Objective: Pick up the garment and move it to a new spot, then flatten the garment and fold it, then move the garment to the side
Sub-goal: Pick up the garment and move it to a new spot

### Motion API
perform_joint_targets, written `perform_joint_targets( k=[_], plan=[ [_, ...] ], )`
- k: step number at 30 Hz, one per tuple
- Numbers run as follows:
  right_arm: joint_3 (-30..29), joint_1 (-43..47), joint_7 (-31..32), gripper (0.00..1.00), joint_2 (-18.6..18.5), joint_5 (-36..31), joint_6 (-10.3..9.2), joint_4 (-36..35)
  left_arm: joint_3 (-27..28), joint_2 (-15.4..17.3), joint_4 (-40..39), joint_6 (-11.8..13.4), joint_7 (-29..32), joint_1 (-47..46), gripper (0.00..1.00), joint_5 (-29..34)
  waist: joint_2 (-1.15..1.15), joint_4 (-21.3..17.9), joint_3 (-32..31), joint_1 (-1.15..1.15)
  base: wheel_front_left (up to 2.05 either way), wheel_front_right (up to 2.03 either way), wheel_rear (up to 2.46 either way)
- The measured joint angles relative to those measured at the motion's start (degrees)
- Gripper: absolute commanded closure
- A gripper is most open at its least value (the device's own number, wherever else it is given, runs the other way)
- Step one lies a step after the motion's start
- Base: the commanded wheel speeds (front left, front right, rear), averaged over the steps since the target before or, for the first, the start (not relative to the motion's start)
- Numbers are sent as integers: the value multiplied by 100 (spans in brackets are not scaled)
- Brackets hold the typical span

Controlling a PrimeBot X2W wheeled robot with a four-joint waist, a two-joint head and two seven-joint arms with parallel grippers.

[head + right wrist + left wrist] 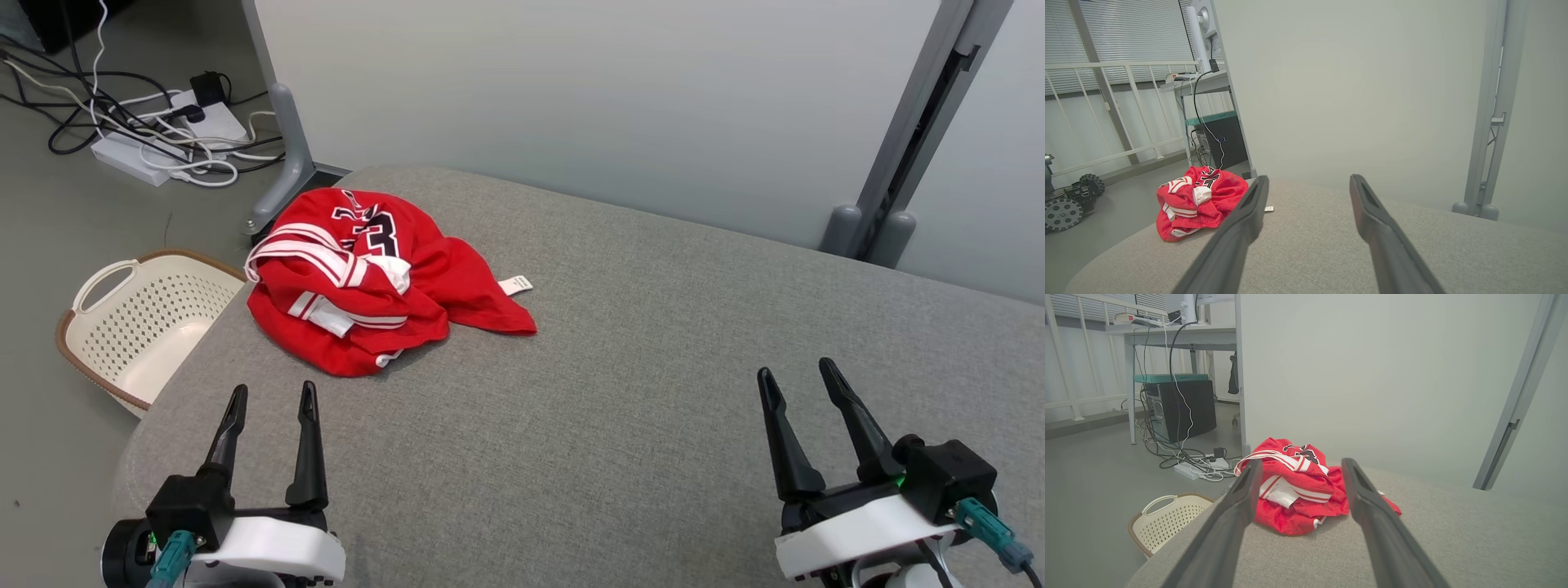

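Left tool (273,389) low over the near left corner of the bench (620,384), fingers spread apart, nothing gripped. Right tool (795,368) by the bench's near right edge, fingers likewise parted and empty, well apart from the left one. Ahead of the left tool, at the far left corner of the bench, a red garment (384,286) in a crumpled heap: white-and-red striped trim, dark numerals on top, a small white label (516,285) lying on the grey cloth just beside its right side. Apart from both tools, touched by neither. Beyond the bench's left edge, down on the floor, a cream perforated basket (139,318) with a brown rim. Farther off on the floor, power strips and tangled cables (163,139). Behind the far edge, a pale partition wall (571,98).
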Motion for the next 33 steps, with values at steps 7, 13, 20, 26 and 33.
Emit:
perform_joint_targets(
  k=[7, 13, 20, 26, 33],
  plan=[
    [102, 1, 0, 0, -29, 49, 0, 23, 21, 1, 9, -30, 0, -4, 0, -23, 0, -44, 5, 0, 0, 0, 0],
    [119, -12, 0, 0, -54, 91, 0, 26, 172, 131, 277, -183, 0, -330, 0, -90, 0, -225, 44, 0, 0, 0, 0],
    [92, -105, 0, 0, -67, 103, 0, 20, 347, 439, 702, -274, 325, -1010, 0, -249, 0, -568, 184, 0, 0, 0, 0],
    [53, -235, 0, 0, -107, 103, 0, -9, 499, 711, 1139, -378, 726, -1725, 0, -476, 0, -869, 403, 0, 0, 0, 0],
    [35, -520, 0, 0, -147, 100, 0, -87, 848, 1180, 1893, -530, 1318, -2681, 0, -899, 0, -1262, 701, 0, 0, 0, 0]
  ],
)
